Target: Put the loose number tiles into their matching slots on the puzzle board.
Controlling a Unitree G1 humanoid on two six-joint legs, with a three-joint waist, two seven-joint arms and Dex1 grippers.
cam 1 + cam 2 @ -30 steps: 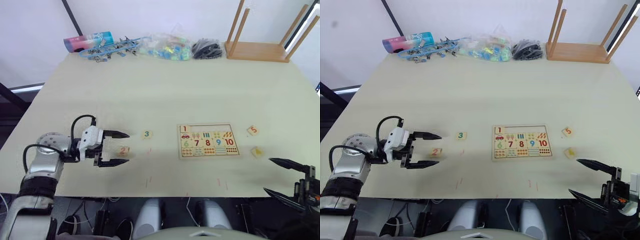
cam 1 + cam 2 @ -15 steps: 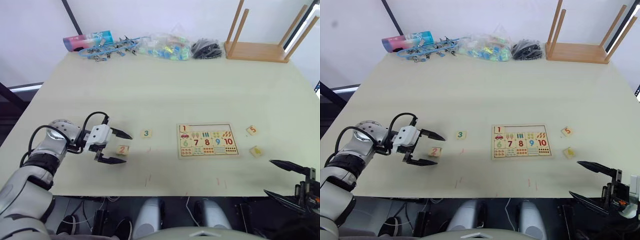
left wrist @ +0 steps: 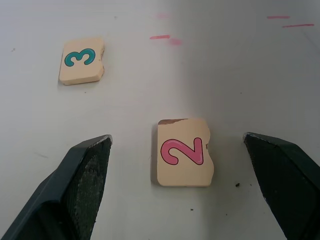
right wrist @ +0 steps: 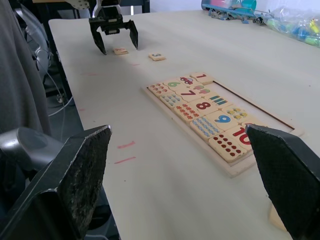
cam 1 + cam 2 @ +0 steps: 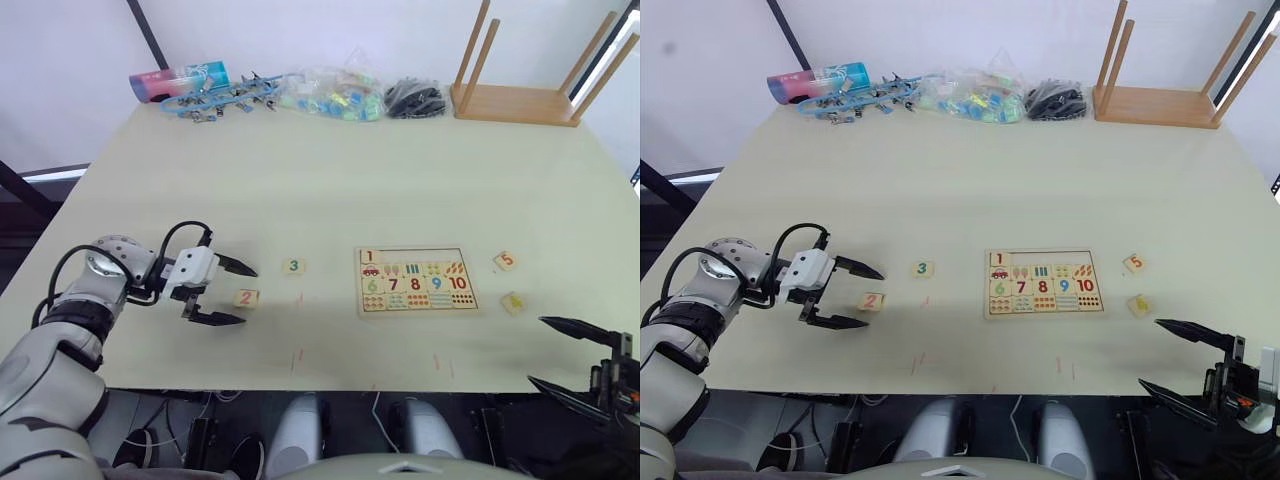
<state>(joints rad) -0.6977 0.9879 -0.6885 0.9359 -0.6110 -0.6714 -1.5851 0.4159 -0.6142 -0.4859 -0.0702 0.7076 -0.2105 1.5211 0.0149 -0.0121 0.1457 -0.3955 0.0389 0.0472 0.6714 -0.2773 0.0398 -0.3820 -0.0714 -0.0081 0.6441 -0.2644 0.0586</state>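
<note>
1. Drawing slightly back toward the bench's left edge, the left pincer (image 5: pixel 847 295) is now sitting astride the 2 tile (image 3: pixel 183 158).
2. Pale and square, the 2 tile is lying flat, its pink digit facing up, near the 3 tile (image 3: pixel 81 60).
3. Both pincers are gaping wide, the right pincer (image 5: pixel 568 354) hovering near the puzzle board (image 5: pixel 415 282).

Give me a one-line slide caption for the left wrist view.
Open left gripper straddles the 2 tile on the table, with the 3 tile lying beyond.
</note>
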